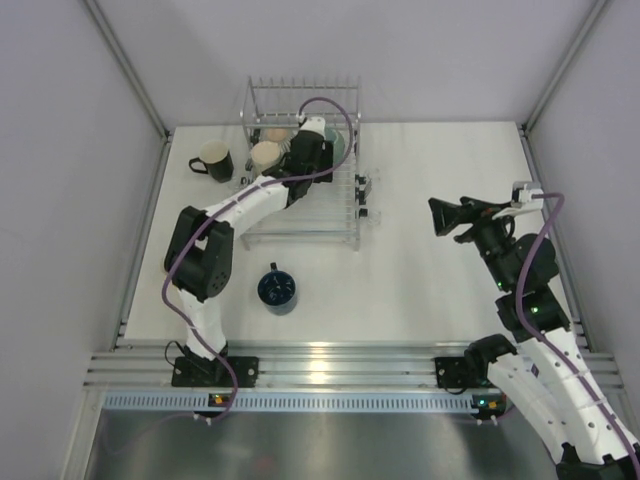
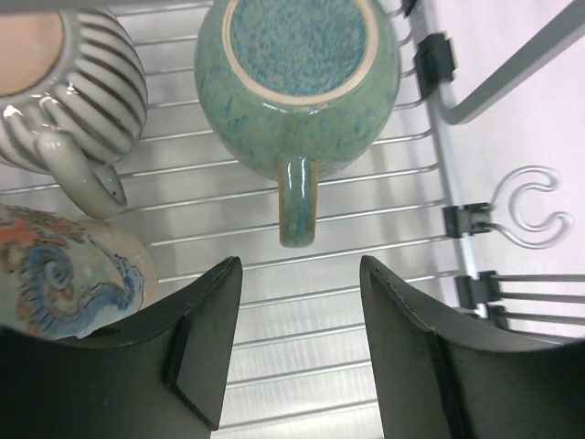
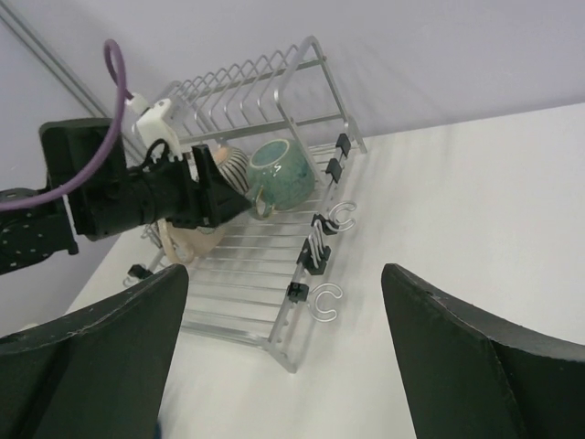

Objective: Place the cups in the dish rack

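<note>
The silver wire dish rack (image 1: pixel 310 215) stands at the back of the table. In the left wrist view, a teal-green cup (image 2: pixel 302 82) lies in the rack bottom-up, its handle pointing at my fingers. A ribbed beige cup (image 2: pixel 73 91) and a cream cup with painted swirls (image 2: pixel 64 274) lie to its left. My left gripper (image 2: pixel 297 302) is open and empty just short of the teal handle, over the rack wires (image 2: pixel 366 197). A black mug (image 1: pixel 213 160) stands left of the rack. A dark blue cup (image 1: pixel 277 288) stands in front of it. My right gripper (image 1: pixel 445 215) is open and empty.
Wire hooks on black clips (image 1: pixel 365 195) stick out from the rack's right side. Upright prongs (image 3: pixel 242 82) line the rack's far side. Grey walls enclose the table on the left, back and right.
</note>
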{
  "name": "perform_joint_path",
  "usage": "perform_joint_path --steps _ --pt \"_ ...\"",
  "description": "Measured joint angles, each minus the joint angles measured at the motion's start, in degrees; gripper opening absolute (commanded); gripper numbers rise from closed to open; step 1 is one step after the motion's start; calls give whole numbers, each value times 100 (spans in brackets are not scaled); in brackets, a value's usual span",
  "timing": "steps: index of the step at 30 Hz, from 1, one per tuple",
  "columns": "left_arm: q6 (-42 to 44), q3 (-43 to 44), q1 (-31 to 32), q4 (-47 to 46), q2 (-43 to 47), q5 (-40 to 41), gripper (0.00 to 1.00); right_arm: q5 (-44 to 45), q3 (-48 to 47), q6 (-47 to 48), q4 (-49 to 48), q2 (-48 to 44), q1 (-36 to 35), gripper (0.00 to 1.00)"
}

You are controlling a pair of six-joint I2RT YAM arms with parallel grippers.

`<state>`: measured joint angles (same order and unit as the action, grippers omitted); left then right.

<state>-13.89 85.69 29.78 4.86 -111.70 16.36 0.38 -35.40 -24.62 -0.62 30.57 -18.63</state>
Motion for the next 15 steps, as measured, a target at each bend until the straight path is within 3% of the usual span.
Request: perform_joint_path --steps 5,10,15 --pt "-140 -240 0 179 640 -195 60 -127 -142 -35 162 302 0 84" --pt "-240 -710 0 586 1366 -219 60 -498 -450 -170 474 914 -24 74" --pt "-297 -1488 0 872 2306 -223 61 -691 -802 -269 817 1657 -356 69"
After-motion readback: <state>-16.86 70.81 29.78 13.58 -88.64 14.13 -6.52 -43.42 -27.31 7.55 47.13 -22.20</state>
